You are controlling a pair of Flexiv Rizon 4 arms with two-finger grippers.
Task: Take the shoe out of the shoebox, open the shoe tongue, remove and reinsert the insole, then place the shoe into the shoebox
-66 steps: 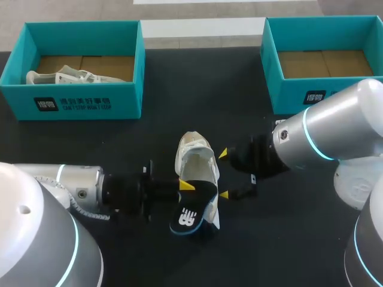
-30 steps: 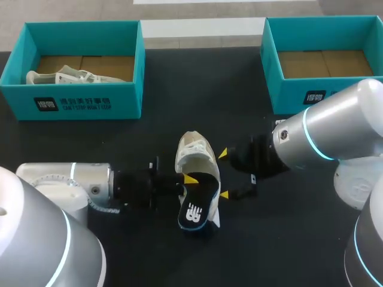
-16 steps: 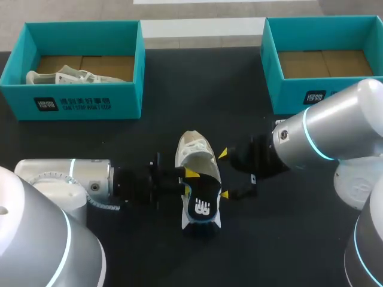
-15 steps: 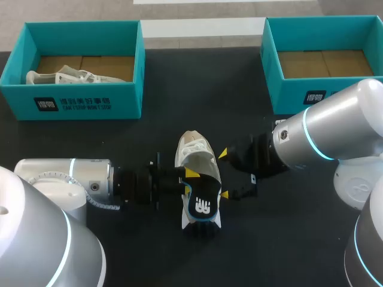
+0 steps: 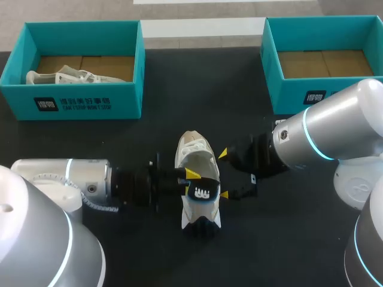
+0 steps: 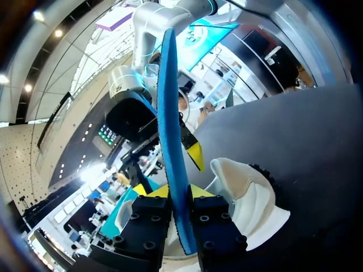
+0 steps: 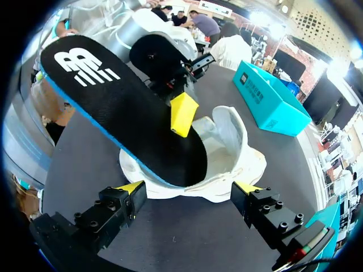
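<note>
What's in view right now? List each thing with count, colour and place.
Table: one, black, under everything.
Left box: one, teal, far left.
Right box: one, teal, far right.
Boxed shoe: one, white, in the left box.
Shoe: one, white, mid-table.
Insole: one, black with a blue edge, partly in the shoe.
Left tool: one, yellow-tipped, shut on the insole.
Right tool: one, yellow-tipped, open beside the shoe.
</note>
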